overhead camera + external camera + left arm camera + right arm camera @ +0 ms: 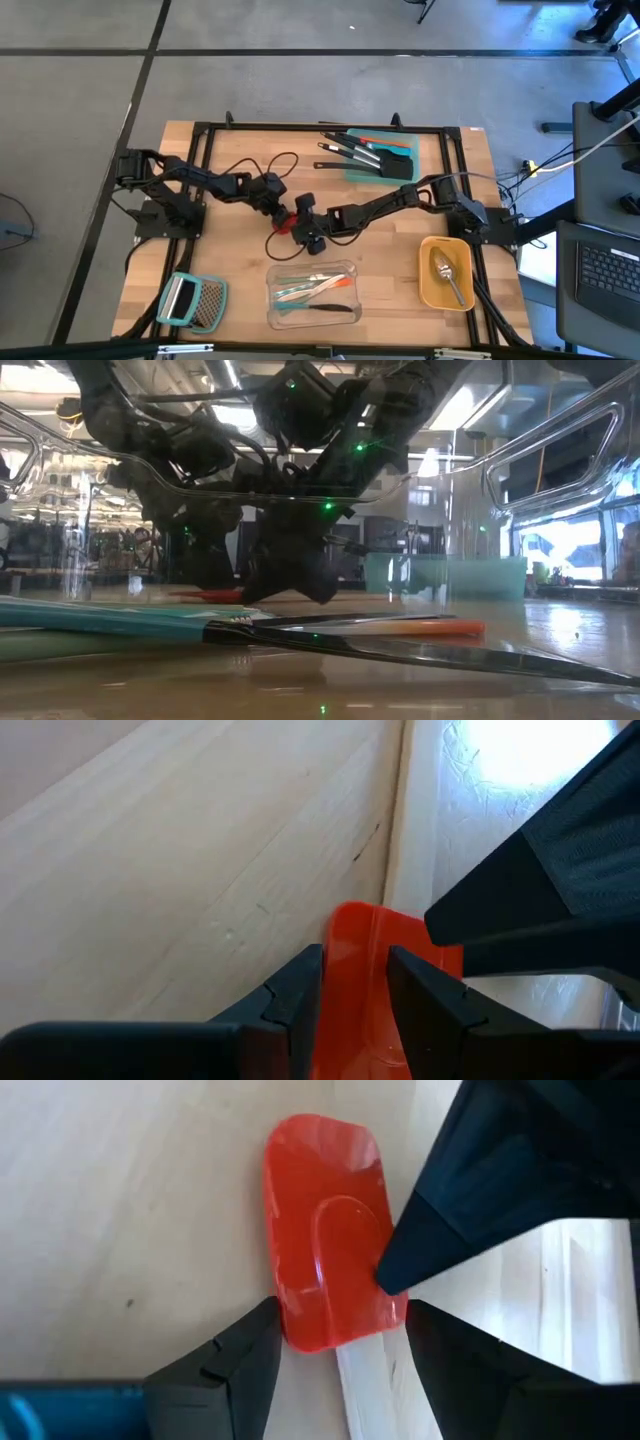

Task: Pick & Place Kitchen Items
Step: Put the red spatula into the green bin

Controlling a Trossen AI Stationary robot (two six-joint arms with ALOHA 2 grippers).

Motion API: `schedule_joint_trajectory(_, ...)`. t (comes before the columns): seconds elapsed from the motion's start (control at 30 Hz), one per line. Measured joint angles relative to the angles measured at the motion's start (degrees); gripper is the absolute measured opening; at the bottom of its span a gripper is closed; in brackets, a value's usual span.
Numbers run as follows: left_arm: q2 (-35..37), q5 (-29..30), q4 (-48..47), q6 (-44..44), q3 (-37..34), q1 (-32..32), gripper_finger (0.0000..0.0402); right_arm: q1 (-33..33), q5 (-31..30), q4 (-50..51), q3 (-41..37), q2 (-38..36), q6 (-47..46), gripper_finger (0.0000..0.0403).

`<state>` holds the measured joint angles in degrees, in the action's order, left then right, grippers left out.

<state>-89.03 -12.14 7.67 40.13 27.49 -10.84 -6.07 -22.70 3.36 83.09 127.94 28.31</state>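
**Both grippers meet at the red spatula**

At the middle of the wooden table (240, 260), the red spatula with a pale wooden handle (330, 1230) lies flat on the boards. The left gripper (355, 985) has its two dark fingers closed against the red blade's sides. The right gripper (340, 1350) straddles the spatula where blade meets handle, fingers spread apart with gaps on both sides. Nearby, the clear plastic container (312, 293) holds slim teal and orange tools, the yellow bowl (446, 272) holds a silver spoon (447, 272), and the teal tray (380, 158) holds black spatulas.
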Motion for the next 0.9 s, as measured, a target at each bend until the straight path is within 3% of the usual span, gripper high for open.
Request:
schedule_joint_trajectory(0.27,0.02,-2.00,-0.75,0.35,0.07,-0.75,0.0114,-0.31,-4.72,-2.07,-0.11,0.13,-0.23,0.0215)
schedule_joint_trajectory(0.57,-0.01,-3.85,-0.78,0.89,0.07,-2.23,0.0114,-0.04,-2.06,-1.42,-0.09,0.13,-2.17,0.0202)
schedule_joint_trajectory(0.67,-0.07,-5.49,-0.89,1.32,0.04,-3.75,0.0114,-0.04,-1.68,-0.77,-0.02,0.13,-2.37,0.0164)
schedule_joint_trajectory(0.83,-0.06,-7.79,-1.35,1.02,-0.04,-5.64,0.0113,-0.04,-0.74,0.31,0.06,-0.08,-2.28,0.0049)
schedule_joint_trajectory(0.9,0.00,-7.90,-1.61,0.98,-0.07,-5.87,0.0113,-0.04,-0.60,0.54,0.15,-0.26,-1.89,0.0021)
